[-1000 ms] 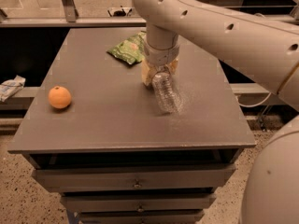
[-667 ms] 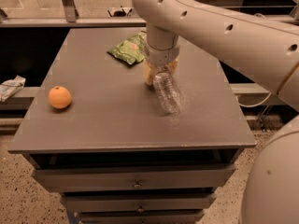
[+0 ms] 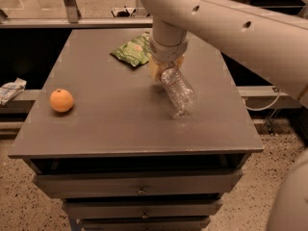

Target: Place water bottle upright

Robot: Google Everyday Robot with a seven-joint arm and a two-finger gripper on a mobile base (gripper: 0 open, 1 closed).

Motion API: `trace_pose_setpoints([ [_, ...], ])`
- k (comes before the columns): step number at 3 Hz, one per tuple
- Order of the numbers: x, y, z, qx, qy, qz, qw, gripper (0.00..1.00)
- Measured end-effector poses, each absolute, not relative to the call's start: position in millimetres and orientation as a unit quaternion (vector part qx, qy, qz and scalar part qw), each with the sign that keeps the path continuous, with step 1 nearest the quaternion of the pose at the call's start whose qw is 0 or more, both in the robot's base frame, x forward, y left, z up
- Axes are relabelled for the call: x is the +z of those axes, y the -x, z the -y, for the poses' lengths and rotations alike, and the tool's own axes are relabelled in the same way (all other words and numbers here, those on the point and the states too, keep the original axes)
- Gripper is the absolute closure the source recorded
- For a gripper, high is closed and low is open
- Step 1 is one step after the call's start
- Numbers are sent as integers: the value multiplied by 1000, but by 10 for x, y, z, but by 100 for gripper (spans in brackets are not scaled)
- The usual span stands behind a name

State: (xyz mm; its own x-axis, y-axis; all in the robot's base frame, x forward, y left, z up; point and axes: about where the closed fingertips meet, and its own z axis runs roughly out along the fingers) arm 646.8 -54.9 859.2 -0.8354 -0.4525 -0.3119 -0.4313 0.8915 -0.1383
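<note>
The water bottle point(image 3: 178, 93), clear ribbed plastic, is tilted over the middle-right of the dark table point(image 3: 110, 124). Its low end points toward the front right, at or just above the tabletop. Its upper end, with the cap hidden, is inside my gripper point(image 3: 162, 72). The gripper hangs from the big white arm point(image 3: 231, 28) that comes in from the top right, and it is shut on the bottle's top.
An orange point(image 3: 61, 100) sits at the table's left side. A green snack bag point(image 3: 132, 52) lies at the back, just left of the gripper. The table has drawers below its front edge. A crumpled white item point(image 3: 10, 89) lies on a ledge at left.
</note>
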Motion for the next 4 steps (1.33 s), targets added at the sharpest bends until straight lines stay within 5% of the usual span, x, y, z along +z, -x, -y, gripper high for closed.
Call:
trace_pose_setpoints([
  [2, 9728, -6405, 522, 39, 360, -871, 331, 100],
  [4, 9771, -6348, 512, 44, 382, -858, 340, 100],
])
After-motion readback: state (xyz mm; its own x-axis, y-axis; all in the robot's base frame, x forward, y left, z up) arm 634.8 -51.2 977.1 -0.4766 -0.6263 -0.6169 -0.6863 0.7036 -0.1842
